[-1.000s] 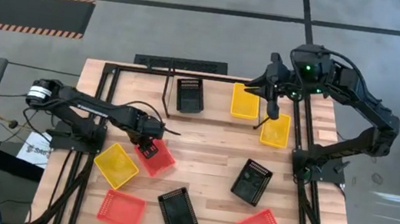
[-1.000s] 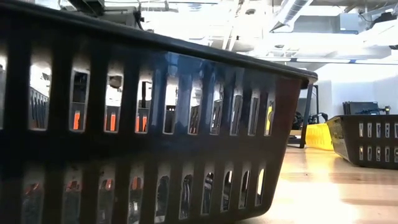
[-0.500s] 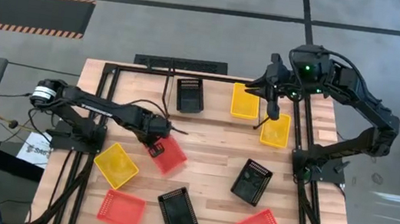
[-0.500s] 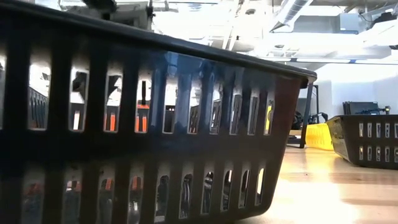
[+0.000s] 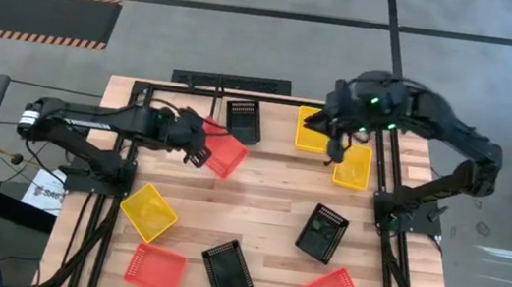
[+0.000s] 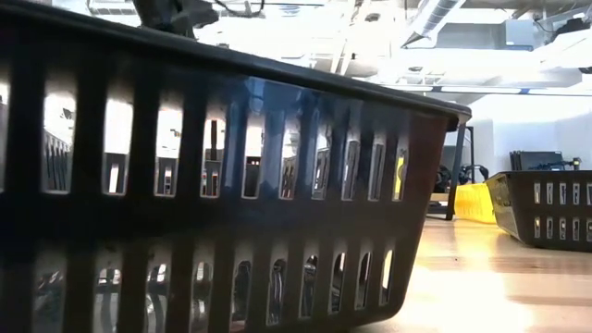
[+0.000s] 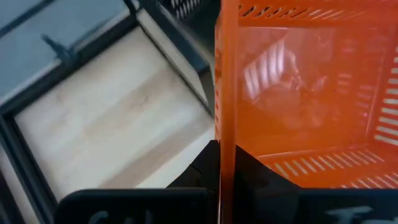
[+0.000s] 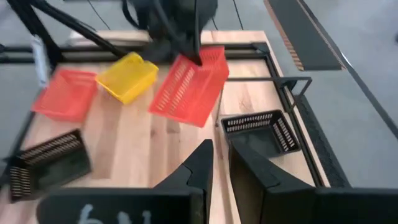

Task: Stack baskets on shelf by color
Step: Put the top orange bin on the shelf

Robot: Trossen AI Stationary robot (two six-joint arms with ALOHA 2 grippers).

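Low view is blocked by a black basket (image 6: 231, 185); left gripper (image 5: 197, 152) fingers clamped on red basket (image 5: 225, 154) rim, lifted; right gripper (image 5: 333, 146) part open

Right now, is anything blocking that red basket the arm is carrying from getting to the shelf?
Nothing visible does. The left gripper is shut on the red basket's rim, holding it tilted above the table beside the shelf. A black basket sits at the shelf's left end; the spot in the middle looks free.
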